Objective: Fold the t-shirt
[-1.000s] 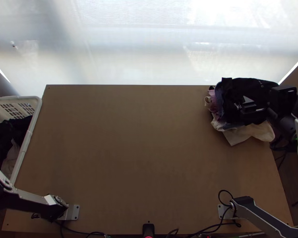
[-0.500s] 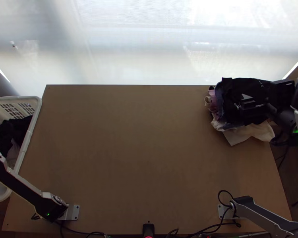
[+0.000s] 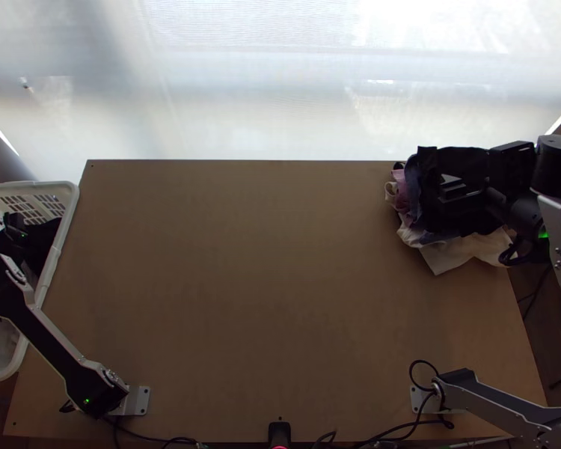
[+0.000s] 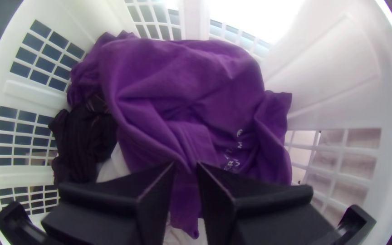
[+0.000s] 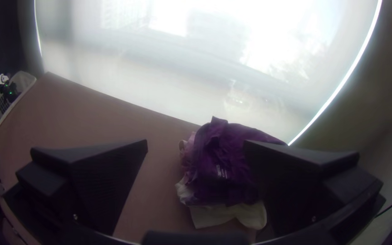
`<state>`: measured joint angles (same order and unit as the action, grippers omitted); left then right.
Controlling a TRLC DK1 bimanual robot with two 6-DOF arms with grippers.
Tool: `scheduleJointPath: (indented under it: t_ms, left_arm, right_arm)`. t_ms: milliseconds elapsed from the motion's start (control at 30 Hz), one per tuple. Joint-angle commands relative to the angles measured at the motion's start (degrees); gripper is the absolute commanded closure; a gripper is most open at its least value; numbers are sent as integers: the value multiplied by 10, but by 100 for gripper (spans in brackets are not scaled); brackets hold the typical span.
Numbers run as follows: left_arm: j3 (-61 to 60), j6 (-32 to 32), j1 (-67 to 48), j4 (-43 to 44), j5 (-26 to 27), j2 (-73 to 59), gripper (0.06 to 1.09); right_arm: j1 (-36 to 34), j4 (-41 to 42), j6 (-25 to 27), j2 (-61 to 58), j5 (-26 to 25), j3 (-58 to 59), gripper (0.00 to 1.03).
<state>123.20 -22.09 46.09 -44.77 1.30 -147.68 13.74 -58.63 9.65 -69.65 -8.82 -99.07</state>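
At frame left, the purple t-shirt (image 4: 187, 77) lies bunched in the basket (image 3: 62, 238), below the narrowly parted left gripper (image 4: 187, 164); upper right, the right gripper (image 5: 196, 143) is opened wide. Seemingly, everything is left to be done.

Daylight comes through the translucent window covering (image 3: 228, 82) at twelve o'clock in the top view, washing patches of it to plain white. Against that brightness the wooden tabletop (image 3: 265, 299) looks dim, and the garment pile (image 3: 441, 166) at three o'clock loses most detail in near-black shade. In the left wrist view, white glare burns in past the laundry basket (image 4: 341, 50), whose rim bows with the fisheye. The right wrist view has strong window glare, a bent tabletop edge and dark corners.
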Motion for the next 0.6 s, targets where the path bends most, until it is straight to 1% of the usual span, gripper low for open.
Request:
scheduleJointPath:
  t_ms: [0,100,133,167,267,333,433,567]
  left_arm:
    - [35,13,-5,-14,-3,-32,94]
    - [35,12,9,-29,4,-21,105]
    - [35,13,16,-34,12,-16,105]
    - [35,12,23,-39,31,-12,105]
    - [35,14,40,-45,38,5,105]
    - [35,20,44,-69,49,32,105]
    - [34,27,45,-119,78,93,105]
    - [34,31,32,-188,129,213,105]
  right_arm:
    - [2,0,2,-8,-1,-6,5]
    - [2,0,2,-11,-2,-5,5]
    - [2,1,2,-12,-2,-5,5]
    - [2,1,2,-13,-2,-5,5]
    - [5,4,2,-17,-2,-6,5]
    - [10,5,3,-21,-2,-10,5]
    - [13,8,2,-22,-2,-17,5]
    - [13,8,1,-21,-1,-20,5]
